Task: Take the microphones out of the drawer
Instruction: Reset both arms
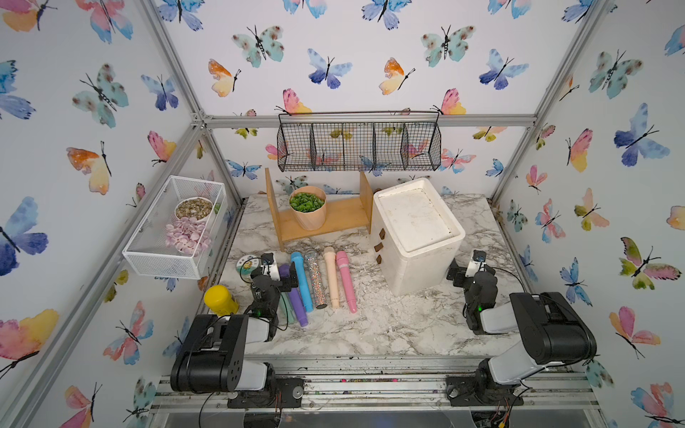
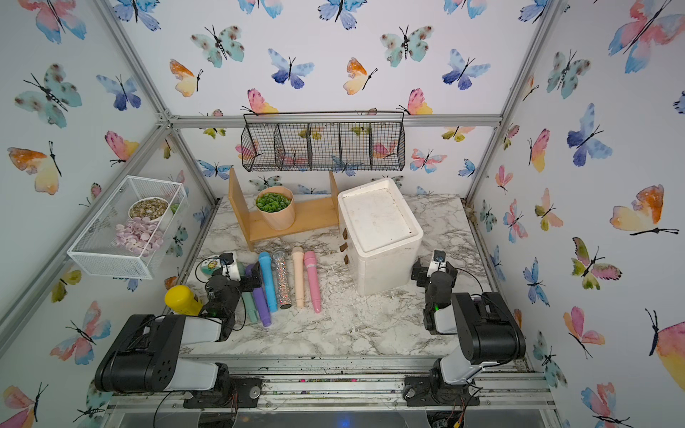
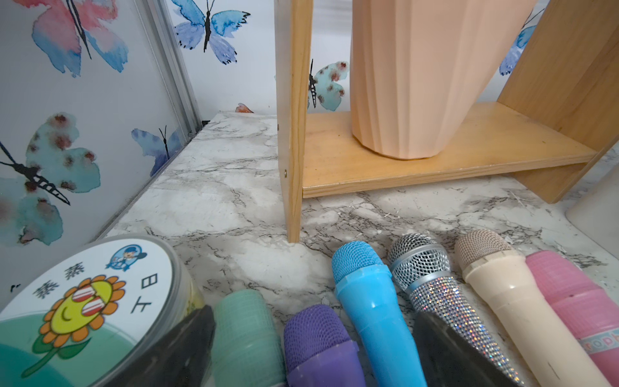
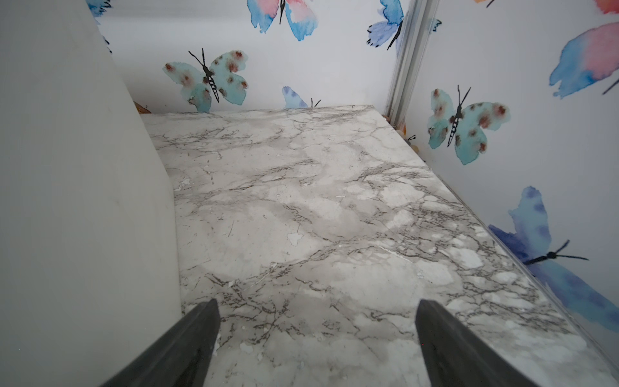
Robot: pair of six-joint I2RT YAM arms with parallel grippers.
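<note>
The bench carries most items. The white drawer unit stands far right. Its three brown handles line its left face, and the fronts appear pushed in (contents not visible). The wooden shelf sits far centre, left of the unit. Six microphones lie side by side on the bench, left of the drawer unit. The left tool is released, spread wide above the green, purple and blue heads. The right tool is released over bare bench, just right of the unit.

Glittery microphone, matt wooden shelf, marble-look tabletop
</note>
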